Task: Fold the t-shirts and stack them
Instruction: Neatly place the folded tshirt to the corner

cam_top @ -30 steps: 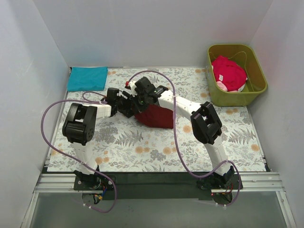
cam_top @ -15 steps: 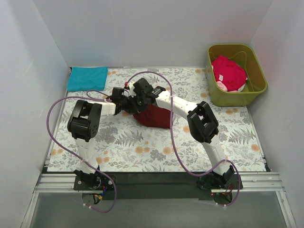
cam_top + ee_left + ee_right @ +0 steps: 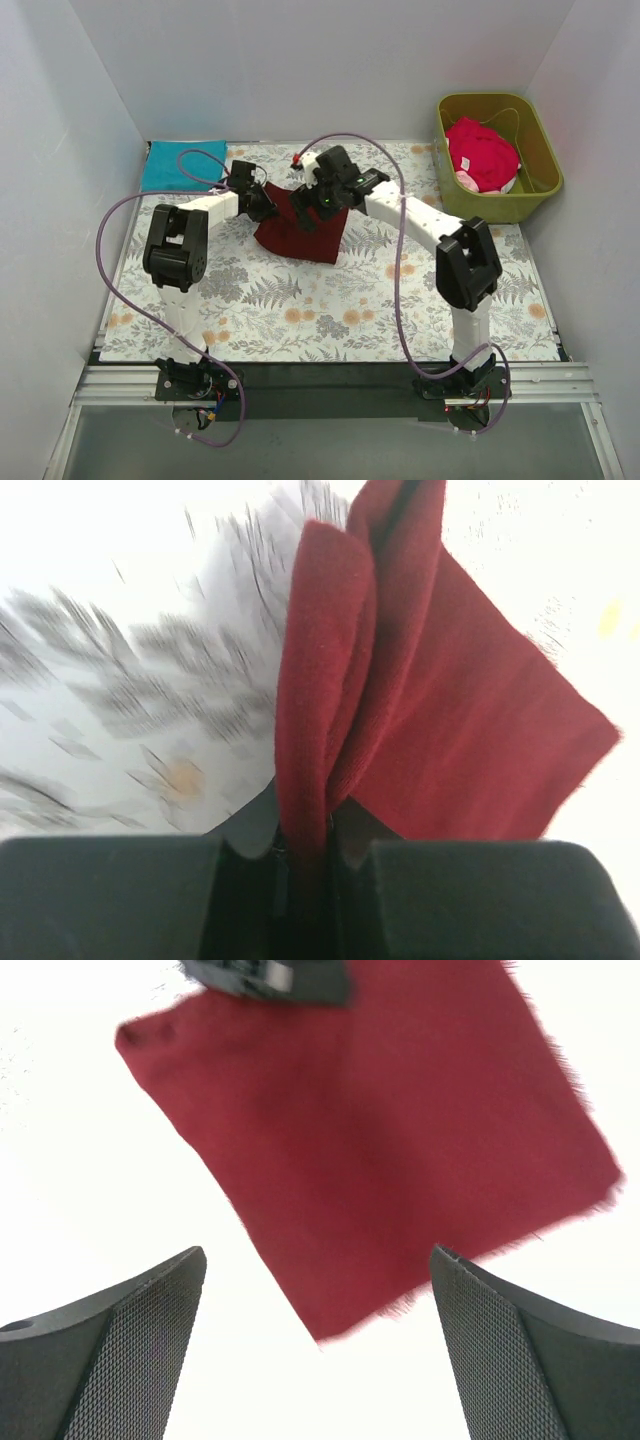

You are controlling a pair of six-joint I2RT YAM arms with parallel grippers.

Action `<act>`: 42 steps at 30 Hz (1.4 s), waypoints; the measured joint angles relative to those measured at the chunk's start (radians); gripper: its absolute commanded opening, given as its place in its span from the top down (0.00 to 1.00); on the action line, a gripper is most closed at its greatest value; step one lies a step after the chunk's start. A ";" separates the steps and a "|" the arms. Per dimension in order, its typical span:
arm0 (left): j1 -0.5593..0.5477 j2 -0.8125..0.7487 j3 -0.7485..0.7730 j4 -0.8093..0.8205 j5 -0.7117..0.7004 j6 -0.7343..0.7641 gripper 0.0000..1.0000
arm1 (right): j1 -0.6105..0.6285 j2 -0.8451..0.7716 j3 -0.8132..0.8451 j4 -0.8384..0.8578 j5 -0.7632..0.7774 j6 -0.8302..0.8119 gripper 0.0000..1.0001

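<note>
Mid-frame, a dark maroon cloth t-shirt (image 3: 300, 235) is seen, folded. A bunched edge is pinched tight by the left claw (image 3: 300, 855). The right claw (image 3: 318, 1260) is held over it, fingers spread wide, nothing gripped. A teal blue t-shirt (image 3: 183, 165) is laid upper left; a red-pink t-shirt (image 3: 482, 152) is heaped in an olive-green plastic tub (image 3: 548, 160), upper right.

Folded dark maroon t-shirt (image 3: 298, 232) at centre, edge lifted, teal t-shirt (image 3: 183, 165) folded flat far-left, red-pink t-shirt (image 3: 482, 152) bunched in tub (image 3: 495, 210)
</note>
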 measured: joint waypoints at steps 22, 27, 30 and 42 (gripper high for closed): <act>0.174 0.328 0.775 -0.246 -0.136 0.759 1.00 | -0.156 -0.232 -0.262 -0.042 0.042 -0.097 0.02; 0.194 0.363 0.838 -0.229 -0.135 0.813 1.00 | -0.156 -0.234 -0.262 -0.041 0.043 -0.098 0.02; 0.206 0.362 0.859 -0.217 -0.135 0.831 1.00 | -0.156 -0.235 -0.264 -0.040 0.043 -0.098 0.02; 0.215 0.340 0.870 -0.183 -0.125 0.868 1.00 | -0.156 -0.254 -0.296 -0.040 0.053 -0.098 0.02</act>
